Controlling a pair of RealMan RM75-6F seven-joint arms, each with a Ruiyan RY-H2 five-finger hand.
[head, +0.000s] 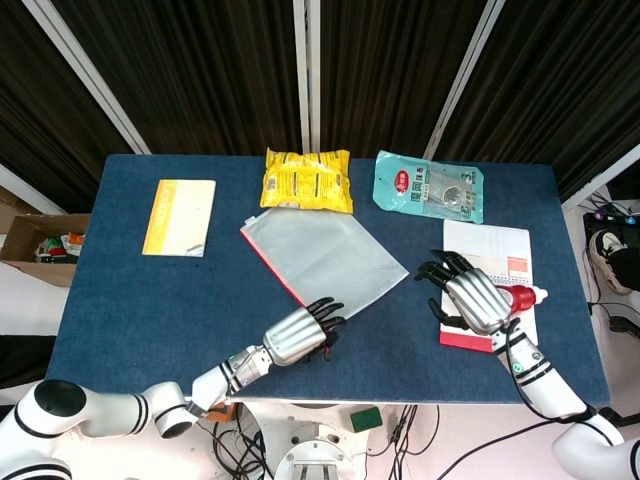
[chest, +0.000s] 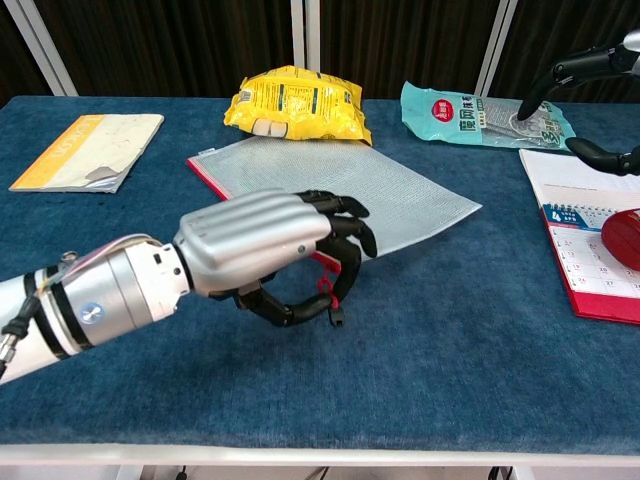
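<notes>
A grey mesh zip pouch (head: 325, 248) with a red edge lies mid-table with its near corner lifted. My left hand (head: 296, 336) is at its near corner, fingers curled, and pinches the pouch's red pull cord (chest: 326, 290), which dangles under the palm in the chest view. The same left hand (chest: 262, 250) hovers just above the cloth. My right hand (head: 470, 300) is held open with fingers spread over the near left part of a white desk calendar (head: 490, 250), next to a red bottle (head: 521, 297) with a white cap. It holds nothing.
A yellow snack bag (head: 307, 178) and a teal packet (head: 428, 186) lie at the far edge. A yellow booklet (head: 179, 216) sits at the far left. The blue table (head: 130, 300) ends close behind both wrists. A cardboard box (head: 40, 245) stands off the left side.
</notes>
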